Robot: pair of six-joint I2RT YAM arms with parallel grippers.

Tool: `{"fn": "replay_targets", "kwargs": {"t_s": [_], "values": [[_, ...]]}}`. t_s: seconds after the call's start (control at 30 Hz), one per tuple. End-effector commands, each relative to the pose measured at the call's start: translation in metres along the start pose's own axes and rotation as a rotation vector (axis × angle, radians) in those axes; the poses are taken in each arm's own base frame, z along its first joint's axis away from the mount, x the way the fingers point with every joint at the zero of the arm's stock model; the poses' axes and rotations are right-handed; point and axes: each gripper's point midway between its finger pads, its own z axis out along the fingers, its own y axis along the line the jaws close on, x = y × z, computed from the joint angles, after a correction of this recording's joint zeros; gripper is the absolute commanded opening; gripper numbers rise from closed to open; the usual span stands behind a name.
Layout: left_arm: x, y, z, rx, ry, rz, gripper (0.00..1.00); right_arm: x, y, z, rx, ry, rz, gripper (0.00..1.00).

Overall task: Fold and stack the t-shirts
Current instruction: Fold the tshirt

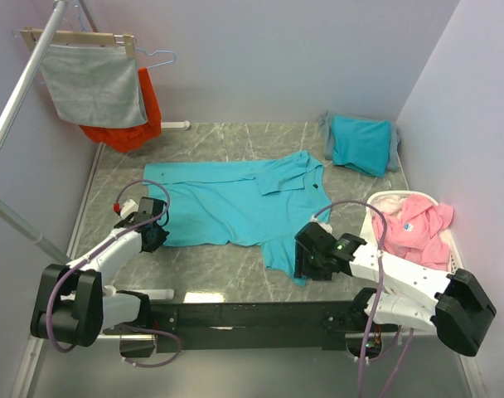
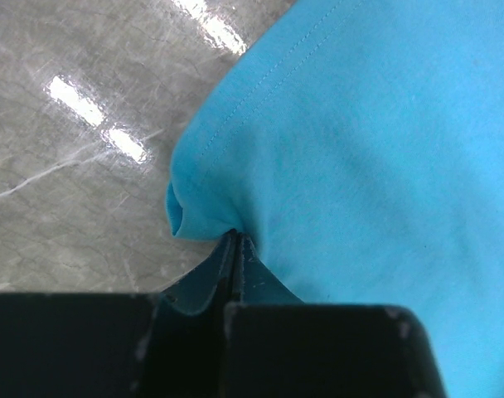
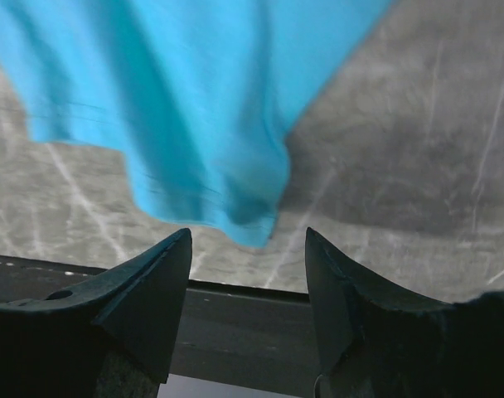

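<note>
The left hand (image 2: 235,239) is pinched tight on the edge of a soft turquoise t-shirt with a collar (image 1: 227,203). This shirt lies spread out in the middle of the grey marble tabletop (image 1: 202,269). The right hand (image 3: 248,240) has its fingers apart, just beside the shirt's near sleeve. A second turquoise t-shirt (image 1: 361,143), folded, sits in the far right corner.

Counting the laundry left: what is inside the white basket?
A crumpled pink garment fills the basket. Anything beneath it is covered, so more pieces cannot be ruled out.
</note>
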Motion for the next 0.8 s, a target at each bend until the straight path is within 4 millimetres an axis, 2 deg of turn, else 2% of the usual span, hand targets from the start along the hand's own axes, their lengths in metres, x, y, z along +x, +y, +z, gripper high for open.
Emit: {"fn": "replay_targets", "kwargs": {"t_s": [0.0,0.2,0.27,0.33,0.37,0.43,0.47,0.53,0.57,0.6,0.63,0.67,0.7,0.73,0.77], "values": [[0.001,-0.001,-0.001,0.003,0.015,0.014,0.01,-0.001,0.004,0.000,-0.037,-0.027,0.110,0.64],[0.002,-0.002,0.000,0.008,0.018,0.023,0.01,0.007,0.004,0.016,-0.073,-0.007,0.174,0.62],[0.002,-0.002,0.000,0.010,0.019,0.025,0.01,0.009,0.003,0.022,-0.076,-0.002,0.183,0.59],[0.001,-0.003,0.000,0.012,0.017,0.026,0.01,0.010,0.003,0.029,-0.074,0.003,0.193,0.50],[0.001,-0.004,-0.001,0.013,0.016,0.028,0.01,0.009,0.004,0.030,-0.079,0.000,0.193,0.41],[0.000,-0.004,-0.001,0.013,0.016,0.030,0.01,0.010,0.002,0.034,-0.065,0.008,0.195,0.34],[-0.001,-0.005,-0.002,0.015,0.014,0.028,0.01,0.010,0.000,0.034,-0.054,0.008,0.191,0.20],[-0.002,-0.005,-0.003,0.014,0.014,0.032,0.01,0.004,0.001,0.032,-0.051,-0.014,0.195,0.03],[-0.005,-0.008,-0.005,0.020,0.008,0.029,0.01,0.004,-0.004,0.029,-0.028,-0.019,0.199,0.00],[-0.005,-0.007,-0.007,0.018,0.010,0.036,0.01,-0.003,-0.002,0.022,-0.041,-0.050,0.206,0.00],[-0.006,-0.007,-0.008,0.017,0.011,0.040,0.01,-0.012,-0.007,0.018,-0.018,-0.096,0.213,0.00],[-0.013,-0.013,-0.013,0.025,0.000,0.040,0.01,-0.010,-0.016,0.013,0.021,-0.100,0.219,0.00],[-0.017,-0.013,-0.016,0.020,-0.010,0.047,0.01,-0.022,-0.012,0.000,-0.004,-0.149,0.233,0.00],[-0.018,-0.011,-0.019,0.008,-0.007,0.057,0.01,-0.031,-0.017,-0.007,0.011,-0.191,0.248,0.00],[-0.028,-0.017,-0.027,0.026,-0.027,0.049,0.01,-0.034,-0.020,-0.016,0.004,-0.213,0.252,0.00]]}}
